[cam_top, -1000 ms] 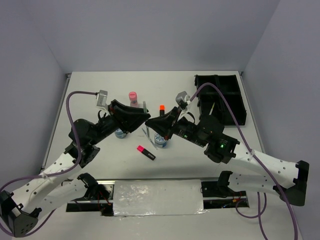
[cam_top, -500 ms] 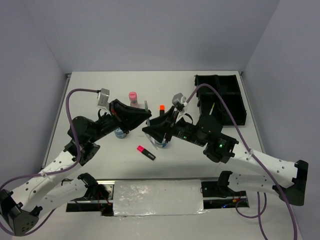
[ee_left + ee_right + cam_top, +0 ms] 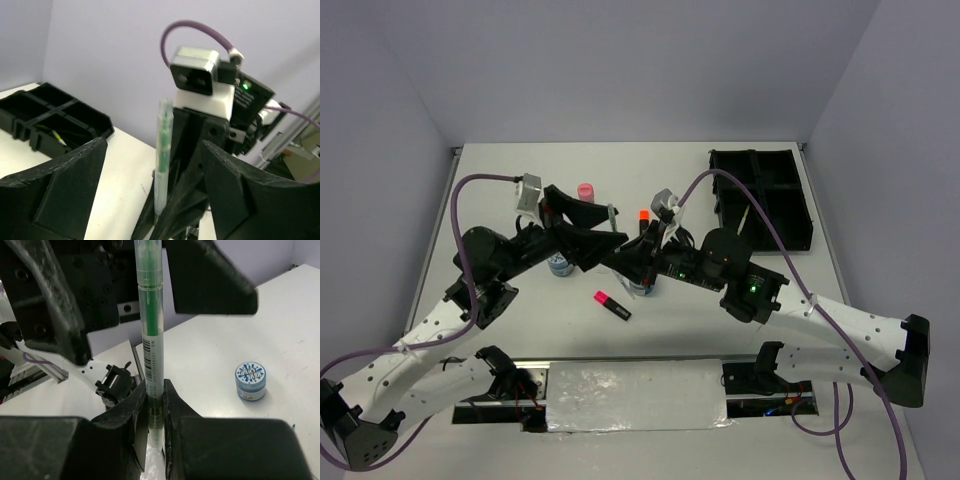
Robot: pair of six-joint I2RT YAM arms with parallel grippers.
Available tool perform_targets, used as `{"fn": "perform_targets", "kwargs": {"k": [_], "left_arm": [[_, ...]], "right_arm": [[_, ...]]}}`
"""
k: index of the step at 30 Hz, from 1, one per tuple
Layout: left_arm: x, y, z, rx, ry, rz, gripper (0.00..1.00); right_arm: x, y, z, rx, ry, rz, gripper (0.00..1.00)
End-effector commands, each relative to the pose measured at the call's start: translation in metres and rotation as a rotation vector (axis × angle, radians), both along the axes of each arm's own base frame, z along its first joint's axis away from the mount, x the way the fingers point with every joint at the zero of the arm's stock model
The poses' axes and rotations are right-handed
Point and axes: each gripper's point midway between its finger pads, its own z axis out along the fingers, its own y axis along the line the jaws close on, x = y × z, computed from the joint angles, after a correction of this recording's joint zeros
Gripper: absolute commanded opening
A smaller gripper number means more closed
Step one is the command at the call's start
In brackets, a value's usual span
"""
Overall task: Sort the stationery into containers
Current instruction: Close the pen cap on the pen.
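My right pincer is clamped on the green pen, my left pincer gapes wide around it: I'd back left straight off without snagging, then head for the far-right tray.

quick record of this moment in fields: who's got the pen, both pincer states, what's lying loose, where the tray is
pen: clear barrel, green ink, upright, held off the surface
right pincer: shut on the pen's lower end
left pincer: open, fingers apart on either side of the pen
loose items: pink-capped highlighter, patterned tub
organiser tray: far right in top view, pen not in it
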Motion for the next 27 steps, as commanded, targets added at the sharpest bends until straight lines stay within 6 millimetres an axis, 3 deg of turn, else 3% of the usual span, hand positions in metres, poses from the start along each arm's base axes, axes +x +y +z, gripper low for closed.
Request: {"fn": "perform_targets", "kwargs": {"k": [1,5,7,13,20,22,23,24,27], "left_arm": [[0.013,0.008,0.021,0.021,-0.054,0.108,0.89],[0.015,0.01,0.042,0.006,-0.101,0.129,0.9],[0.02,0.007,0.043,0.019,-0.101,0.136,0.89],[0.026,0.003,0.05,0.02,-0.101,0.138,0.78],[0.023,-0.004,0.028,0.04,-0.049,0.084,0.39],[0.023,-0.006,0.014,0.056,-0.01,0.078,0.22],[0.023,-0.006,0.009,0.058,0.002,0.075,0.07],[0.021,-0.006,0.006,0.052,0.017,0.066,0.0],[0.019,-0.008,-0.009,0.053,0.063,0.045,0.0]], "right_arm": [[0.004,-0.006,0.021,0.036,-0.035,-0.03,0.0],[0.002,-0.004,0.015,0.029,-0.023,-0.015,0.0],[0.001,-0.005,0.014,0.026,-0.021,-0.01,0.0],[0.002,-0.006,0.01,0.004,-0.014,-0.023,0.0],[0.007,-0.01,0.012,0.005,-0.016,-0.054,0.0],[0.008,-0.011,0.019,0.016,-0.023,-0.06,0.0],[0.008,-0.012,0.025,0.024,-0.031,-0.062,0.0],[0.011,-0.013,0.029,0.03,-0.035,-0.071,0.0],[0.014,-0.013,0.049,0.053,-0.07,-0.071,0.0]]}}
